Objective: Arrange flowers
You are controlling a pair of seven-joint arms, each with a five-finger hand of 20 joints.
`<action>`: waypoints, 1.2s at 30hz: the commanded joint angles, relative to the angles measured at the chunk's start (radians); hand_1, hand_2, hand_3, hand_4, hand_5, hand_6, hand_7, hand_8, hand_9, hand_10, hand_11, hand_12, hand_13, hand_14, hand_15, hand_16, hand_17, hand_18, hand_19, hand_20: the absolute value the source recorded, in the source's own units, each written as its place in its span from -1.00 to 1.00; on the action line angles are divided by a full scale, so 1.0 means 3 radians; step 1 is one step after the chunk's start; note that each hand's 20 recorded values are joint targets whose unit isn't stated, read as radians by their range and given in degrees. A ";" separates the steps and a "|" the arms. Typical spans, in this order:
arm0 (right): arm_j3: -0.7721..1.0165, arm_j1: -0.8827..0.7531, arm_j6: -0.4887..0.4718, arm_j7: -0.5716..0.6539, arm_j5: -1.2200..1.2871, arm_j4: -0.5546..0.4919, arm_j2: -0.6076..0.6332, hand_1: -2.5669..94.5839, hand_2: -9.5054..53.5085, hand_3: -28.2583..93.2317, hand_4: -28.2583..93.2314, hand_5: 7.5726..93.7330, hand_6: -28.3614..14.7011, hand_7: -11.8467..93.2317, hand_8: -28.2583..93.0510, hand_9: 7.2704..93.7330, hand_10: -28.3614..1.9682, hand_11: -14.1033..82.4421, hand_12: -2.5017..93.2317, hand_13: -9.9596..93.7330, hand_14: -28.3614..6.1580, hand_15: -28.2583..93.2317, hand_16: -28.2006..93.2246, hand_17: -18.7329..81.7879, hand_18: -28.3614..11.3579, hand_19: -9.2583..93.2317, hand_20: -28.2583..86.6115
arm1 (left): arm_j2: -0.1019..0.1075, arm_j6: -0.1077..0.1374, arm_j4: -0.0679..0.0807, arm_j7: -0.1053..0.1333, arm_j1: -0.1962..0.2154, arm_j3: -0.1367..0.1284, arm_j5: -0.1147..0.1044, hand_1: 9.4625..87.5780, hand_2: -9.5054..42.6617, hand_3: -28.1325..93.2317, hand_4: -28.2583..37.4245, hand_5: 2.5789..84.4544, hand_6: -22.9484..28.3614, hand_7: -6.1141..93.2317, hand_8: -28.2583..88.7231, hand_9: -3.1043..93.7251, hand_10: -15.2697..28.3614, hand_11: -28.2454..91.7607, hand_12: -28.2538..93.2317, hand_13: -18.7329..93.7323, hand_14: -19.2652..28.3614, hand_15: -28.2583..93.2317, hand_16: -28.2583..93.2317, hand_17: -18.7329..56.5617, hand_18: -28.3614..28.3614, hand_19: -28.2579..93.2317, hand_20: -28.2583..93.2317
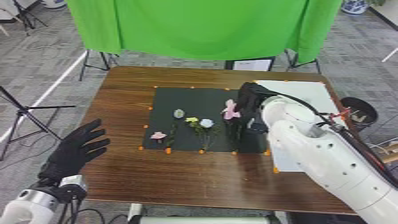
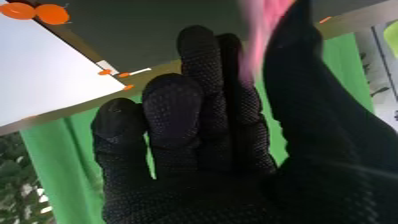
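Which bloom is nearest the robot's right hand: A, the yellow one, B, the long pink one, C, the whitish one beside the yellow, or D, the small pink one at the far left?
B: the long pink bloom shows right next to the right hand in the head view.

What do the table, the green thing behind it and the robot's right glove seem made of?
The table looks like wood or wood-look laminate: brown, with streaky grain and a slight sheen. The green backdrop seems to be matte cloth, as it hangs in soft folds. The right glove looks like black knitted fabric, going by its fine, dotted texture.
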 commanded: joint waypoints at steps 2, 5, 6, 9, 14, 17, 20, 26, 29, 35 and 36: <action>0.0097 0.0019 -0.0282 -0.0013 0.0040 -0.0069 -0.0014 -0.33 -1.00 0.96 -0.93 0.05 0.23 -0.02 -0.82 0.25 0.13 0.11 -0.35 0.44 0.21 0.75 -0.05 0.01 -0.63 0.96 0.44 | -0.0005 -0.0052 0.0018 -0.0040 0.0017 -0.0013 -0.0003 -0.54 -0.62 0.62 -0.95 -0.44 0.02 -0.39 -0.73 -0.48 0.30 -0.10 -0.27 -0.35 0.53 0.15 -0.58 -0.76 0.79 0.19 -0.36; 0.0202 -0.0015 -0.0154 0.0032 0.0032 -0.0123 0.0009 -0.36 -1.00 0.95 -0.93 -0.01 0.19 -0.03 -0.82 0.17 0.09 0.12 -0.36 0.41 0.16 0.76 -0.05 0.00 -0.65 0.95 0.45 | -0.0014 -0.0042 0.0007 -0.0030 0.0030 -0.0016 -0.0002 -0.54 -0.62 0.62 -0.95 -0.44 0.02 -0.39 -0.73 -0.48 0.29 -0.10 -0.27 -0.35 0.53 0.15 -0.58 -0.76 0.79 0.19 -0.36; 0.0226 -0.0030 -0.0042 0.0059 0.0002 -0.0133 0.0035 -0.37 -1.00 0.95 -0.93 -0.04 0.17 -0.04 -0.82 0.13 0.07 0.12 -0.35 0.41 0.15 0.76 -0.05 -0.01 -0.66 0.95 0.45 | -0.0020 -0.0047 0.0007 -0.0041 0.0032 -0.0021 -0.0002 -0.54 -0.62 0.62 -0.95 -0.44 0.02 -0.39 -0.73 -0.48 0.30 -0.09 -0.27 -0.35 0.53 0.15 -0.58 -0.76 0.79 0.19 -0.36; 0.0229 0.0013 0.0252 0.0134 -0.0126 -0.0083 0.0161 -0.41 -1.00 0.97 -0.91 -0.21 0.07 -0.06 -0.80 -0.11 -0.06 0.12 -0.36 0.27 0.01 0.78 -0.08 -0.03 -0.67 0.95 0.44 | -0.0025 -0.0025 -0.0006 -0.0032 0.0050 -0.0028 -0.0006 -0.54 -0.62 0.62 -0.95 -0.43 0.02 -0.40 -0.73 -0.48 0.30 -0.10 -0.27 -0.35 0.53 0.15 -0.58 -0.76 0.80 0.19 -0.36; 0.0134 0.0118 0.0618 0.0263 -0.0618 0.0158 0.0393 -0.44 -1.00 1.00 -0.90 -0.59 -0.01 -0.08 -0.79 -0.54 -0.26 0.02 -0.37 -0.03 -0.16 0.80 -0.20 -0.16 -0.67 0.86 0.45 | -0.0038 -0.0001 -0.0017 -0.0015 0.0085 -0.0049 -0.0004 -0.54 -0.63 0.62 -0.95 -0.43 0.02 -0.40 -0.73 -0.48 0.30 -0.09 -0.27 -0.35 0.54 0.15 -0.58 -0.76 0.80 0.19 -0.36; 0.0085 0.0180 0.0682 0.0350 -0.0785 0.0354 0.0448 -0.43 -1.00 1.00 -0.91 -0.62 0.00 -0.10 -0.79 -0.58 -0.27 -0.02 -0.37 -0.06 -0.17 0.80 -0.22 -0.18 -0.67 0.84 0.46 | -0.0027 0.0000 -0.0012 -0.0019 0.0069 -0.0035 -0.0010 -0.54 -0.62 0.62 -0.95 -0.43 0.02 -0.40 -0.73 -0.48 0.30 -0.09 -0.27 -0.35 0.54 0.15 -0.58 -0.76 0.80 0.19 -0.36; 0.0075 0.0222 0.0539 0.0329 -0.0798 0.0528 0.0471 -0.43 -1.00 0.97 -0.94 -0.81 0.02 -0.33 -0.71 -0.78 -0.24 -0.43 -0.36 -0.35 -0.15 0.54 -0.31 -0.37 -0.63 0.52 0.35 | -0.0042 -0.0047 0.0005 0.0008 0.0058 -0.0029 0.0013 -0.54 -0.62 0.62 -0.95 -0.43 0.02 -0.40 -0.73 -0.48 0.30 -0.09 -0.27 -0.35 0.53 0.15 -0.58 -0.76 0.80 0.19 -0.36; -0.0046 0.0352 0.0237 0.0286 -0.0799 0.0835 0.0529 -0.44 -1.00 0.96 -0.98 -0.86 0.05 -0.38 -0.68 -0.79 -0.26 -0.61 -0.38 -0.36 -0.12 0.41 -0.30 -0.40 -0.61 0.45 0.27 | -0.0035 -0.0066 0.0010 0.0023 0.0030 -0.0022 0.0002 -0.55 -0.64 0.62 -0.95 -0.44 0.02 -0.40 -0.73 -0.48 0.30 -0.10 -0.27 -0.35 0.53 0.15 -0.58 -0.76 0.79 0.19 -0.36; -0.0007 0.0360 0.0114 0.0362 -0.0716 0.0917 0.0513 -0.44 -1.00 0.97 -0.98 -0.86 0.07 -0.37 -0.68 -0.75 -0.29 -0.64 -0.40 -0.29 -0.07 0.40 -0.30 -0.39 -0.61 0.46 0.28 | -0.0035 -0.0065 0.0016 0.0030 0.0031 -0.0022 0.0003 -0.55 -0.65 0.62 -0.95 -0.44 0.01 -0.40 -0.73 -0.48 0.30 -0.10 -0.27 -0.35 0.53 0.15 -0.58 -0.76 0.79 0.19 -0.36; 0.0020 0.0338 -0.0028 0.0471 -0.0673 0.1032 0.0485 -0.41 -1.00 1.00 -1.00 -0.74 0.09 -0.30 -0.73 -0.52 -0.31 -0.56 -0.54 0.04 0.11 0.37 -0.29 -0.28 -0.69 0.51 0.28 | -0.0036 -0.0053 0.0015 0.0033 0.0052 -0.0022 -0.0004 -0.55 -0.65 0.62 -0.95 -0.44 0.01 -0.40 -0.73 -0.48 0.29 -0.10 -0.27 -0.35 0.53 0.15 -0.58 -0.76 0.79 0.19 -0.36; 0.0016 0.0341 -0.0053 0.0490 -0.0630 0.1046 0.0478 -0.40 -1.00 0.99 -1.00 -0.71 0.10 -0.28 -0.74 -0.46 -0.30 -0.55 -0.55 0.09 0.15 0.37 -0.28 -0.27 -0.67 0.53 0.29 | -0.0037 -0.0053 0.0012 0.0029 0.0053 -0.0022 -0.0003 -0.55 -0.65 0.62 -0.95 -0.44 0.01 -0.40 -0.73 -0.48 0.29 -0.10 -0.27 -0.35 0.53 0.14 -0.58 -0.76 0.79 0.19 -0.36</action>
